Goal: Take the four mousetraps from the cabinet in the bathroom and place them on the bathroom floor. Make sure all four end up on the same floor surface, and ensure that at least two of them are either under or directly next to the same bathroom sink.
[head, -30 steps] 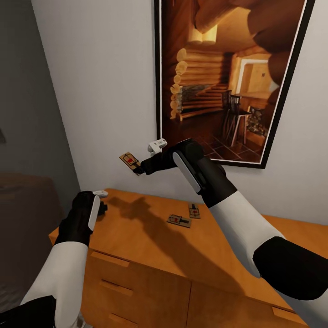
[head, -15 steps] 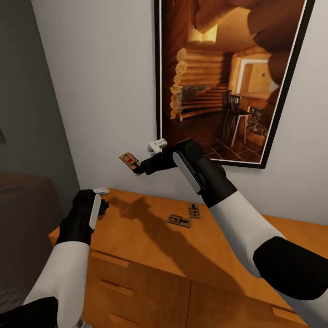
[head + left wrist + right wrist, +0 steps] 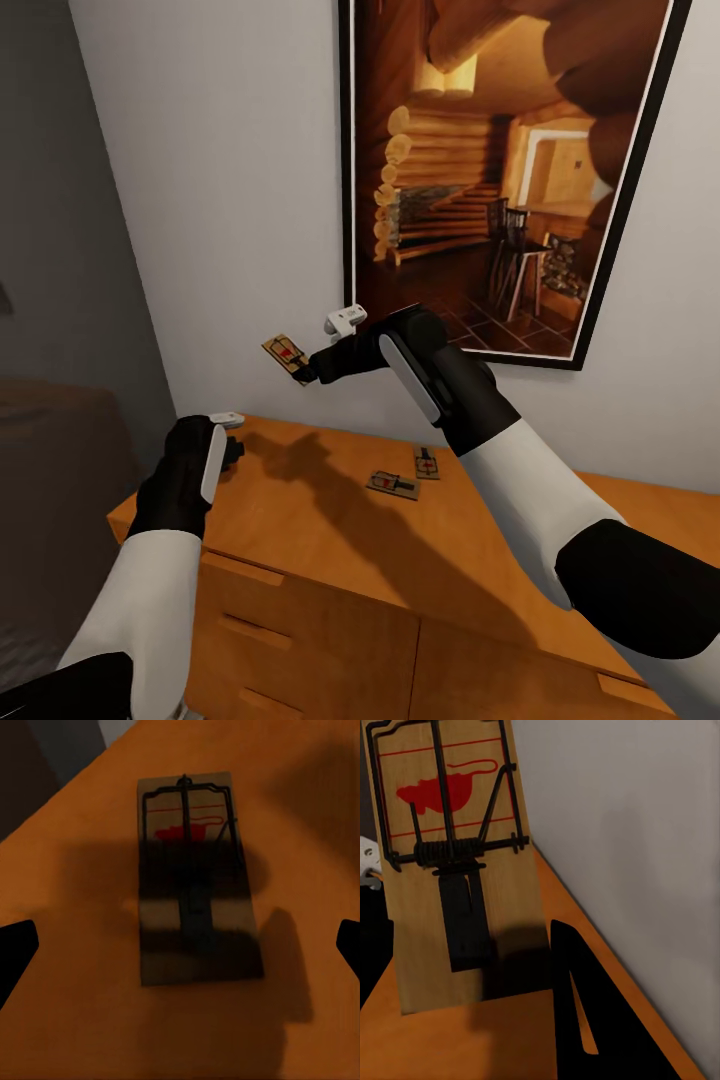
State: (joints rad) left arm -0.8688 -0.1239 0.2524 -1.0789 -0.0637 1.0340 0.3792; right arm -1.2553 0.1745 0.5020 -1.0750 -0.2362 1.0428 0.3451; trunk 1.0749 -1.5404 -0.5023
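Currently your right gripper (image 3: 305, 368) is raised above the orange-brown wooden sideboard cabinet (image 3: 330, 540), clamped on one small flat tan wooden mousetrap with dark wire and a red mark (image 3: 285, 354). This held trap is clear of the cabinet top, tilted, in front of the pale grey wall (image 3: 220, 200). In the right wrist view the same trap (image 3: 450, 862) stands on end between the dark fingers (image 3: 585, 1012), red mouse print facing the camera, with the cabinet top below it and the wall just beside it.

Your left gripper (image 3: 228, 450) hovers low over the cabinet top near its left end. In the left wrist view its two dark fingertips (image 3: 15, 952) sit wide apart at either edge of the picture, and a second tan mousetrap (image 3: 195, 877) lies flat on the cabinet top between them, partly in shadow. The fingertips are not touching that trap.

Two further tan mousetraps rest flat on the cabinet top toward its middle, close to the wall: one (image 3: 391, 484) lies nearer the front, the other (image 3: 427, 463) just beside it, nearer the wall. Both are well apart from either gripper.

A large dark-framed picture of a log cabin interior (image 3: 500, 170) hangs on the wall above the cabinet. Drawer fronts with slim handles (image 3: 240, 630) show on the cabinet face below the left arm.
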